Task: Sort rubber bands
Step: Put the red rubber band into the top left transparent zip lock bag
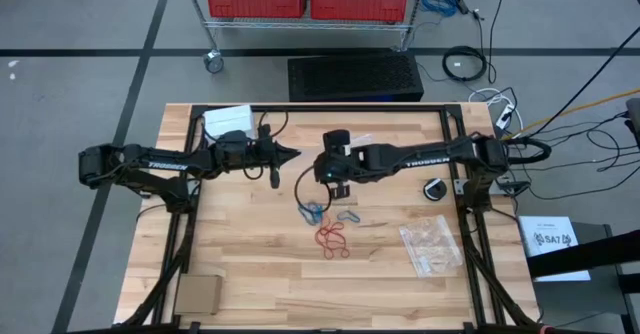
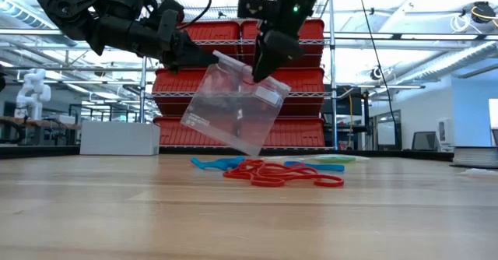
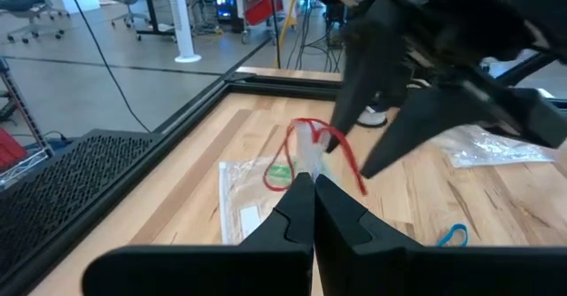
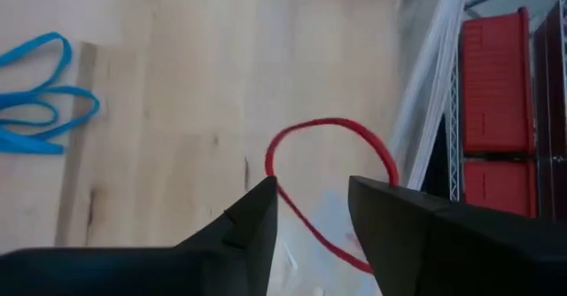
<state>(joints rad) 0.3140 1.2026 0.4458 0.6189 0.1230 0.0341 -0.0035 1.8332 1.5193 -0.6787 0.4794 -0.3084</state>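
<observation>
Left claw [image 2: 208,57]: raised above the wooden surface [image 1: 250,284], fingers clenched on the upper edge of a clear plastic bag [image 2: 233,112]; the bag hangs tilted in the air between the two claws; contents, by the left wrist view, none seen inside, with a red rubber band [image 3: 341,154] at its mouth.

Right claw [image 2: 261,69]: just beside the left one at the same bag's top; fingers parted around the red rubber band, seen as a loop between them in the right wrist view; whether they press on it cannot be told.

On the surface below and right of the bag: blue rubber bands [image 1: 314,212]; a tangle of red rubber bands [image 1: 333,240] just nearer the front edge; a single light-blue band [image 1: 347,217] beside them.

Farther right on the surface: spare clear bags [image 1: 432,246], lying flat; contents not discernible.
</observation>
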